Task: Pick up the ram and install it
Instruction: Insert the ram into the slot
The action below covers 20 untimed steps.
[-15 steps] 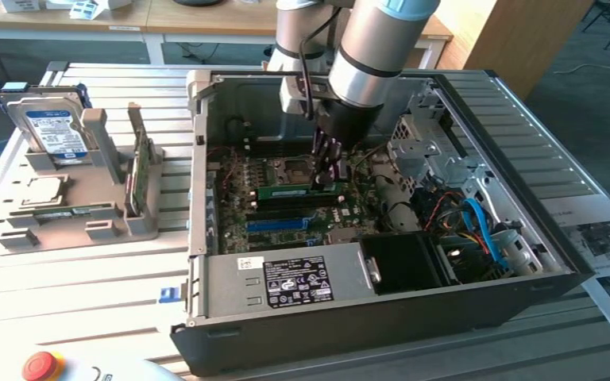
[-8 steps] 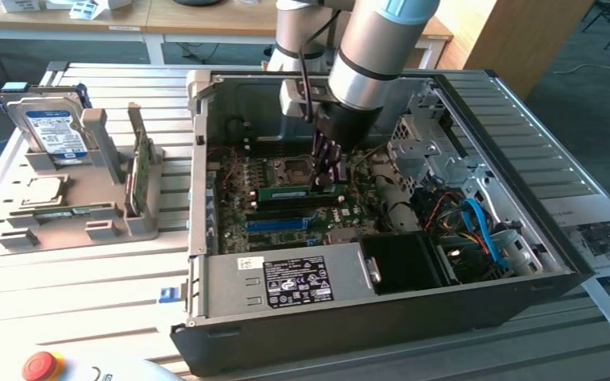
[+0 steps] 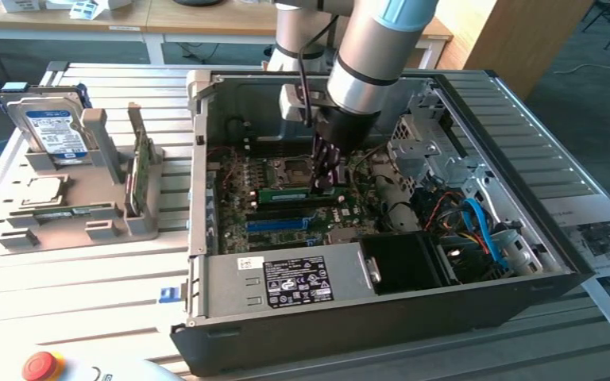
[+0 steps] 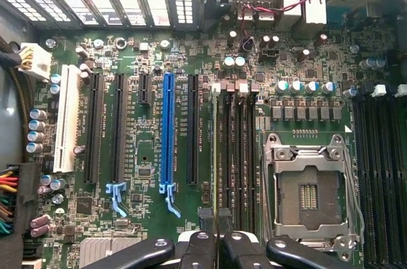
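Note:
The ram [image 3: 285,193] is a thin green stick held on edge low over the motherboard [image 3: 244,208] inside the open computer case [image 3: 390,317]. My gripper [image 3: 326,184] reaches down into the case and is shut on the ram's end nearest the exterior view's right. In the wrist view the ram [image 4: 215,154] shows edge-on as a thin line running along the black memory slot [image 4: 224,154] closest to the blue slot. The black fingers [image 4: 198,250] of my gripper [image 4: 216,240] press on either side of it. Whether the ram is seated in the slot I cannot tell.
A blue slot strip [image 4: 168,129] and black expansion slots lie beside the memory slots; the open processor socket [image 4: 308,193] is on their other side. Cables [image 3: 475,222] and a drive cage crowd the case's right. A grey holder [image 3: 93,198] outside holds a hard drive [image 3: 56,131] and a green card [image 3: 140,171].

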Motion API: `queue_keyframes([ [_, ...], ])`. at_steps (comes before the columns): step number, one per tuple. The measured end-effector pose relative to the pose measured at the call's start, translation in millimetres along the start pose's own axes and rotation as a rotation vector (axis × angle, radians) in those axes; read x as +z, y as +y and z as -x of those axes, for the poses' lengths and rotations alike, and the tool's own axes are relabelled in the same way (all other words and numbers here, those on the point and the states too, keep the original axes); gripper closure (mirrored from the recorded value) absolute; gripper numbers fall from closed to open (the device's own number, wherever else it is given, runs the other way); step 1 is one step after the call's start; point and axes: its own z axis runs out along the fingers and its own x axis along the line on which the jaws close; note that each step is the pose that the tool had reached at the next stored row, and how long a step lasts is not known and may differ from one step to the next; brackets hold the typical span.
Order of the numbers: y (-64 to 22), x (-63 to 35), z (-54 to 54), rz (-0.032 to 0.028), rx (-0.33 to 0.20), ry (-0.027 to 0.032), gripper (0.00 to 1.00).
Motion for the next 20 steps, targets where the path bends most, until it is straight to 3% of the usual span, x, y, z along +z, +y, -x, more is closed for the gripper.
queue_keyframes([
  [20,-0.4,3.4,0.2,-0.0003,0.023,-0.0031,0.88],
])
